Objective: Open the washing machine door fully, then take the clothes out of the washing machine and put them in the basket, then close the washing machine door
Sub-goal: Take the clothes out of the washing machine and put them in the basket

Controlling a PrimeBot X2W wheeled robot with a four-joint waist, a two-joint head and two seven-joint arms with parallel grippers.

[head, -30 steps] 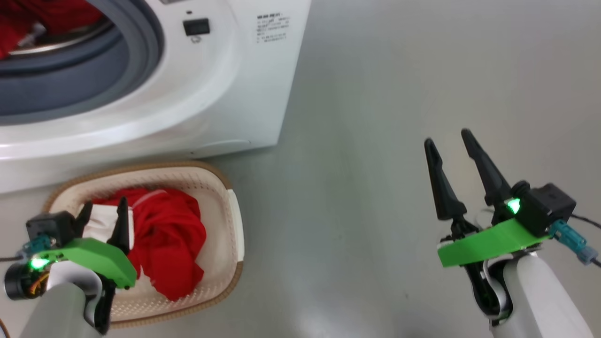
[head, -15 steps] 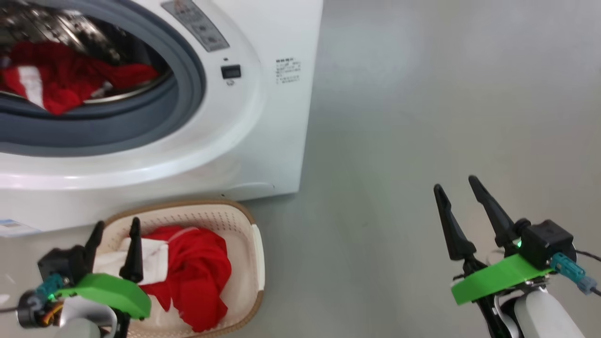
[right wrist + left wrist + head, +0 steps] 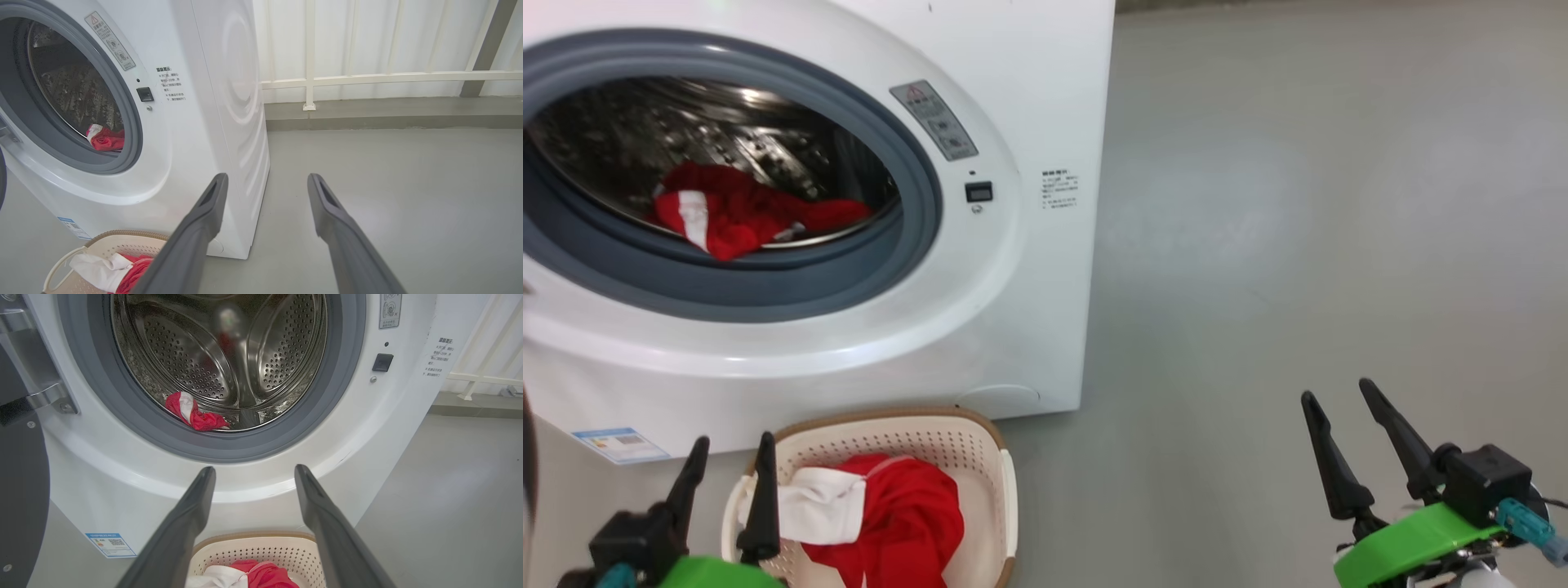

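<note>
The white washing machine (image 3: 1013, 310) stands with its drum exposed, and red clothes (image 3: 735, 216) with white trim lie at the drum's bottom. The washing machine door (image 3: 18, 490) is swung out to the left, showing its dark rim and hinge. The cream basket (image 3: 992, 457) sits on the floor before the machine, holding red and white clothes (image 3: 907, 523). My left gripper (image 3: 732, 441) hovers open and empty at the basket's near left edge, pointing at the drum (image 3: 254, 468). My right gripper (image 3: 1337, 389) is open and empty over bare floor, right of the machine.
Grey floor (image 3: 1298, 245) stretches to the right of the machine. A white railing and panelled wall (image 3: 367, 77) stand behind it. A blue label (image 3: 621, 445) is stuck low on the machine's front.
The head camera has tilted up, so the drum shows more fully and the basket and grippers sit lower in the picture. Both grippers stay open and empty.
</note>
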